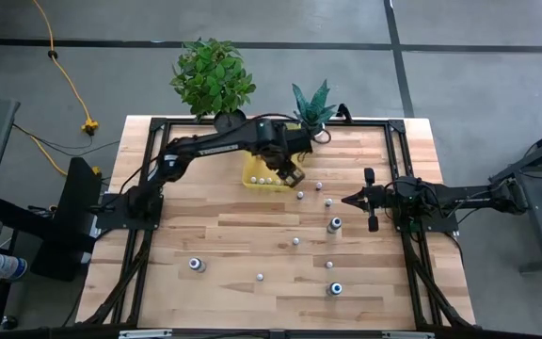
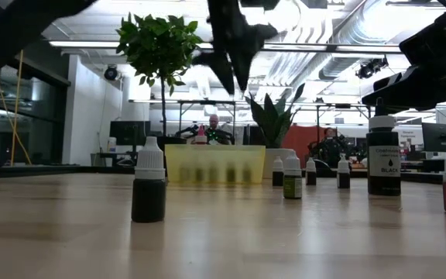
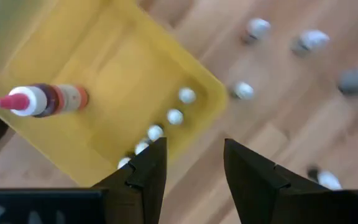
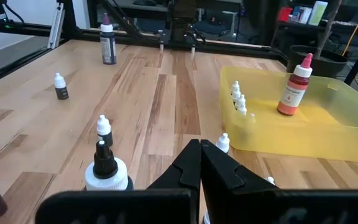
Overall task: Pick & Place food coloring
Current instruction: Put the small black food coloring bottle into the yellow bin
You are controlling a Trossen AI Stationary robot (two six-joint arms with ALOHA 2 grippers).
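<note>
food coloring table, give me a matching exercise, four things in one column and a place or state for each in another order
Things:
1. yellow bin
2. red bottle with pink cap
3. left hand
4. right hand

Places or states:
A. fingers pressed together, at the table's right side
B. standing upright inside the bin
C. fingers apart, empty, above the bin's edge
D. near the far edge of the table, in front of the potted plants

Pairs: 1-D, 2-B, 3-C, 4-A
</note>
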